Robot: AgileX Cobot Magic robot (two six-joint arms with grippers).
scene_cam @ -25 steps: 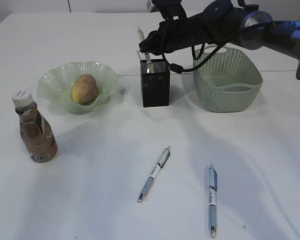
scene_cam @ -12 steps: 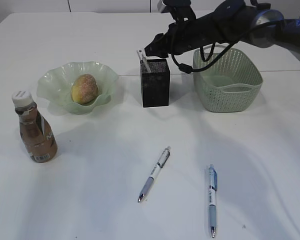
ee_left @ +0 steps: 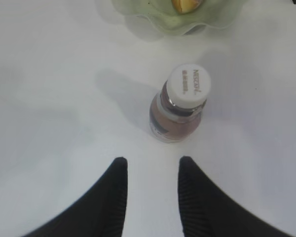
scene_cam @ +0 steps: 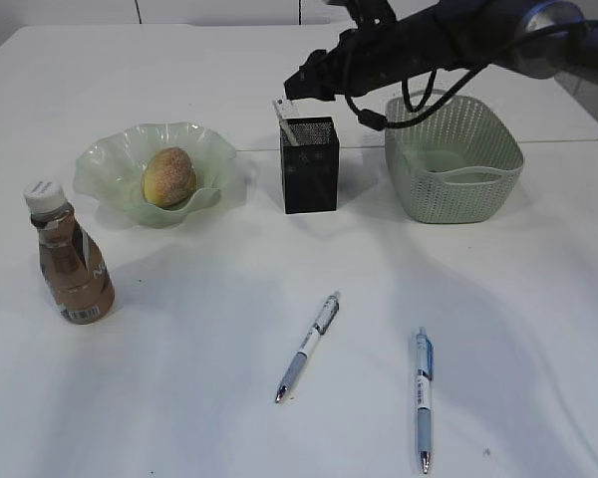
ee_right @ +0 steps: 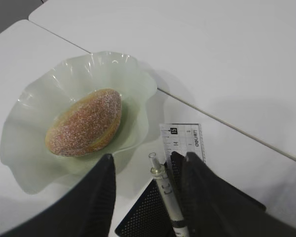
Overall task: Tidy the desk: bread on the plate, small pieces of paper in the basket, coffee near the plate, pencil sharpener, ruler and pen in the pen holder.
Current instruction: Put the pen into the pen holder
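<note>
Bread [scene_cam: 169,176] sits on the plate [scene_cam: 105,159] at upper left; coffee [scene_cam: 68,266] stands nearby. Right tool [ee_right: 147,190], jaws apart and empty, hangs over the pen holder [scene_cam: 310,177]. Left tool [ee_left: 149,190] gapes, empty. Two pens [scene_cam: 307,346] lie on the counter [scene_cam: 199,378].

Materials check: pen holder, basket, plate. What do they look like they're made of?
Pen holder: black perforated mesh, likely metal; fine hole pattern, matte.
Basket: pale green moulded plastic, by the look; regular lattice walls, smooth rim and cut-out handle.
Plate: translucent pale green with a ruffled edge and a glossy sheen; glass or plastic, cannot tell which.
</note>
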